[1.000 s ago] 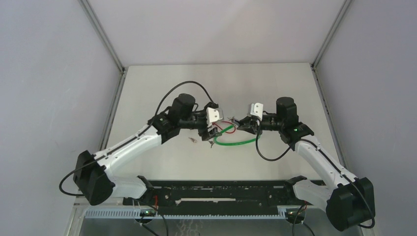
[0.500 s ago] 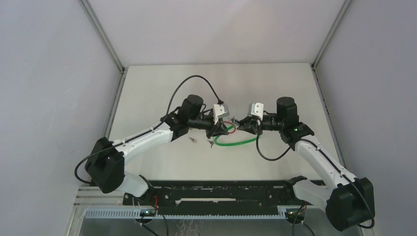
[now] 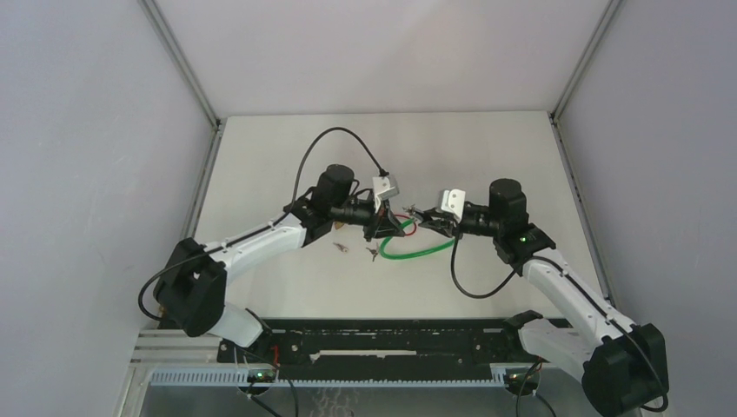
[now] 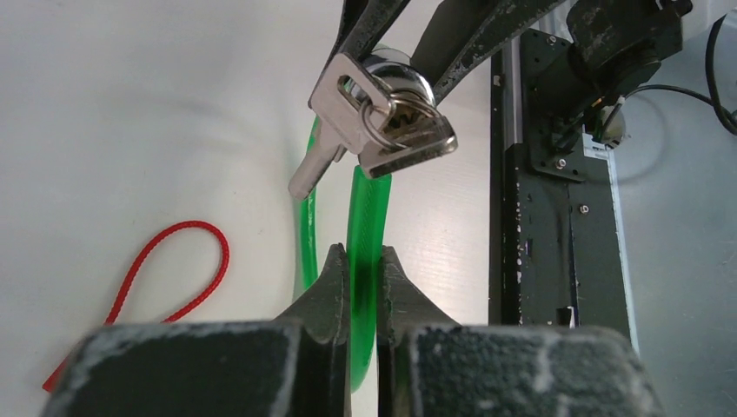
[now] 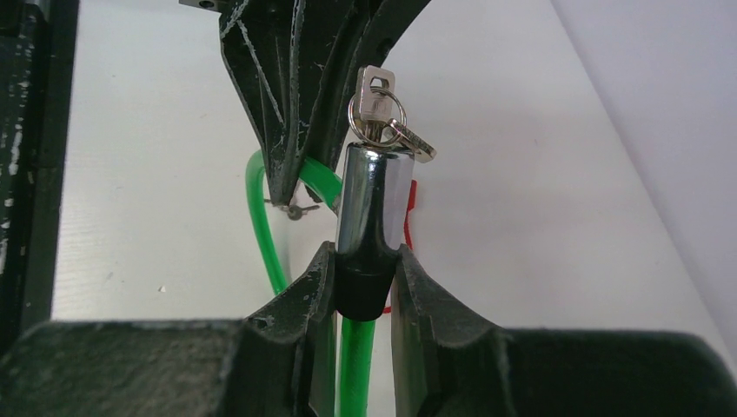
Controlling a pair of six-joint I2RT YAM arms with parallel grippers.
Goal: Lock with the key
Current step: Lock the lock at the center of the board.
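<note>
Grip looks settled on both sides, to my eye; turning the key is the step not yet done. The right arm's fingers are clamped around the black collar of the chrome lock barrel, holding it raised off the white counter between the two arms. A flat silver key appears seated in the barrel's end, with a spare key dangling from the same ring. The left arm's fingers are pinched narrow on the translucent green cable, just beside the barrel. Whether the cable's free end is already home in the barrel I cannot tell.

Next, I'd judge, something must take the key's head and twist it while the barrel is held firm, which means the left fingers giving up the cable. The ring and spare crowd that head and could snag. A red cord loop lies on the counter nearby, and a black rail runs along the near edge, both out of the way.
</note>
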